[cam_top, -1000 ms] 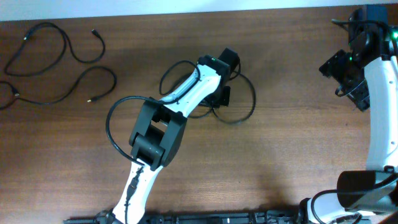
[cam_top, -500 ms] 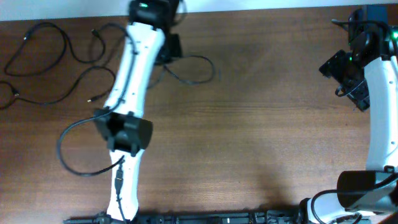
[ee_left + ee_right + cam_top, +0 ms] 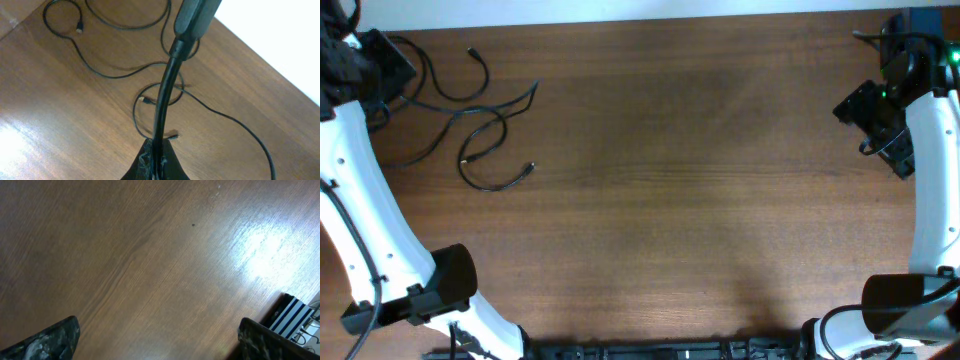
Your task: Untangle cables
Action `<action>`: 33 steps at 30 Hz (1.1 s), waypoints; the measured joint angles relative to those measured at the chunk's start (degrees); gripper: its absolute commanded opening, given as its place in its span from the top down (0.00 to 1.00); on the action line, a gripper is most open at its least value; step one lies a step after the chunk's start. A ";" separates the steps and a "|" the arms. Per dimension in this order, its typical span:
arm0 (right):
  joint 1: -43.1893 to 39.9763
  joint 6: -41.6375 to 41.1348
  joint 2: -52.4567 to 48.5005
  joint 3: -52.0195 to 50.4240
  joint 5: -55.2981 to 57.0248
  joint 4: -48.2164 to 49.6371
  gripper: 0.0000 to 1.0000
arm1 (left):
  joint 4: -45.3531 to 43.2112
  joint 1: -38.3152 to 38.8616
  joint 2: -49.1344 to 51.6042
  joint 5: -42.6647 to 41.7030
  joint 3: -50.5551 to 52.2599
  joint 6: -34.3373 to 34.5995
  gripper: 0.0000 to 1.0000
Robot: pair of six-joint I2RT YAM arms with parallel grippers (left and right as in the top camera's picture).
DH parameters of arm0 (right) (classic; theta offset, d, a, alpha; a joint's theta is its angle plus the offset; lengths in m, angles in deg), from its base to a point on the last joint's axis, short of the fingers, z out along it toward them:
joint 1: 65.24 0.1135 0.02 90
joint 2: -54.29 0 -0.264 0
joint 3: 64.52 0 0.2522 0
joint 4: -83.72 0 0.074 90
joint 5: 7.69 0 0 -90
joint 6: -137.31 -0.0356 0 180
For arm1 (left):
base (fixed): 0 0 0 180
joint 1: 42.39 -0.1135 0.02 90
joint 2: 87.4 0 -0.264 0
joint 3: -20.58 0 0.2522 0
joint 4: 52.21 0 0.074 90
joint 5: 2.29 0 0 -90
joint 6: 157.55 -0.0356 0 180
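Three thin black cables (image 3: 455, 97) lie in loose overlapping loops at the table's far left; one plug end (image 3: 529, 168) points right. My left gripper (image 3: 375, 65) is at the far left corner, above them. In the left wrist view it (image 3: 157, 162) is shut on a black cable (image 3: 162, 100) that runs up from the jaws to a thick plug end (image 3: 195, 20), above thin cable loops (image 3: 125, 76) on the wood. My right gripper (image 3: 870, 105) is at the far right. It is open and empty (image 3: 160, 330) over bare wood.
The brown wooden table (image 3: 670, 200) meets a white surface along its far edge (image 3: 280, 45). A striped dark object (image 3: 295, 320) sits at the right edge by the right gripper. The left arm's white links (image 3: 370, 200) run down the left side.
My left arm has swung from the table's centre to the far left corner, dragging a cable with it. That cable now lies among the others at left. The right arm has not moved.
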 measured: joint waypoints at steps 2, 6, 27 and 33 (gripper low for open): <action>0.00 -0.02 0.00 0.00 0.00 0.00 0.02 | -0.04 -2.93 0.02 0.09 1.75 0.20 1.00; 0.00 -0.02 0.00 0.00 0.00 0.04 0.02 | -3.13 -10.99 -0.57 0.22 2.05 1.64 1.00; 0.00 0.00 0.00 0.00 0.00 0.02 0.01 | -1.60 -24.98 -17.97 22.14 2.25 29.55 1.00; 0.00 -0.04 0.00 0.00 0.00 0.02 0.02 | -7.54 -25.03 -12.90 7.63 2.27 18.75 1.00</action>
